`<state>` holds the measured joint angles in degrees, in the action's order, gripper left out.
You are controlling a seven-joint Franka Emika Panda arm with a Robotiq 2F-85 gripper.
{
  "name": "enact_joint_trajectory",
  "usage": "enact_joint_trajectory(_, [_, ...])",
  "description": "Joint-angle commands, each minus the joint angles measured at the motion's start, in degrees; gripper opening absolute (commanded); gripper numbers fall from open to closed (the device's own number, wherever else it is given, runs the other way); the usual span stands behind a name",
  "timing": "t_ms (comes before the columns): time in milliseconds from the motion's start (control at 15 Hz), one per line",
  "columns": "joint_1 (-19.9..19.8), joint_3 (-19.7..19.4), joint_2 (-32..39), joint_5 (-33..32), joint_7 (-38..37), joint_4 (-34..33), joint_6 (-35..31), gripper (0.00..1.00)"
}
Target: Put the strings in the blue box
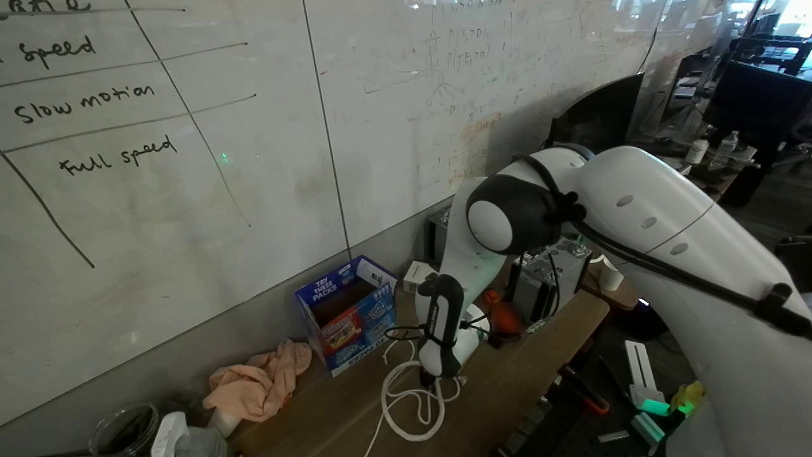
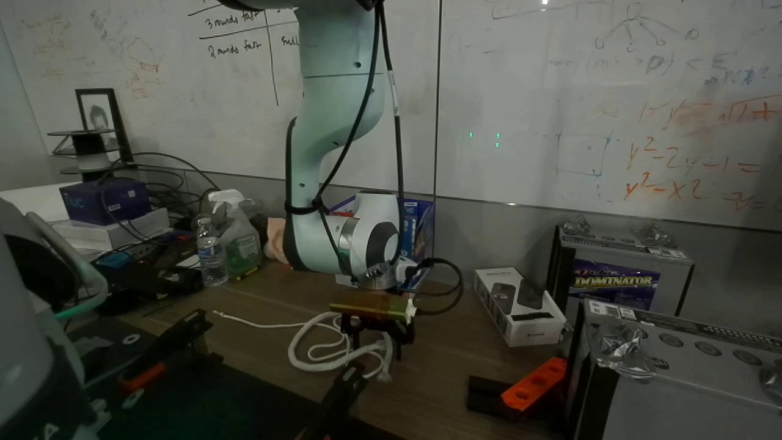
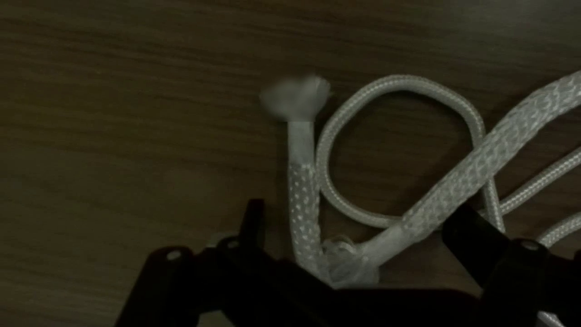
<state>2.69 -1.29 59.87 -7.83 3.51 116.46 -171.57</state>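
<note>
At the lower left of the frame, in an exterior view, a peach-pink cloth lies crumpled. Next, at lower centre, stands the blue box, upright, its top uncovered. Right of it, at bottom centre, the strings lie in loose loops on the table, outside the box; one strand runs near the box's corner, contact not confirmed.

The gripper stands over them, jaws spread wide, nothing grasped. In the wrist view, the fingertip toward the left is beside a short cord end; a bunched join and thick cord lie between the jaws; the fingertip toward the right overlaps a thinner strand. Height above the table is not readable there. At the lower right of an exterior view, a grey-white device stands well apart from the strings.

The step in hand is judged to be the pick-up, not yet made. Recommended: adjust so the fingertip toward the right meets bare table and pins no strand; descend straight until both tips nearly reach the surface; close across the join, since braided cord may slip from a shallow pinch. Prove the hold with a small, slow raise. Lift well above the box rim before travelling toward the left of the frame; the long tail will probably trail and could drape over its wall. Lower everything inside before letting go.
</note>
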Motion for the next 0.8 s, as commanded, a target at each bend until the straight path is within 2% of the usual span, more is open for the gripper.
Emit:
enact_joint_trajectory(0, [1.76,-1.29,-0.14,1.38,-1.84,-0.30,1.43,1.00])
enact_joint_trajectory(533, [1.59,-1.05,-0.06,1.73,-3.11,-0.27,2.66,1.00])
enact_joint_trajectory(600, [1.44,-0.93,-0.08,1.77,-3.14,-0.26,2.67,0.75])
enact_joint_trajectory(667, [1.43,-0.93,-0.07,1.77,-3.19,-0.27,2.67,0.74])
enact_joint_trajectory(733, [1.48,-0.98,-0.06,1.75,-3.26,-0.28,2.69,0.68])
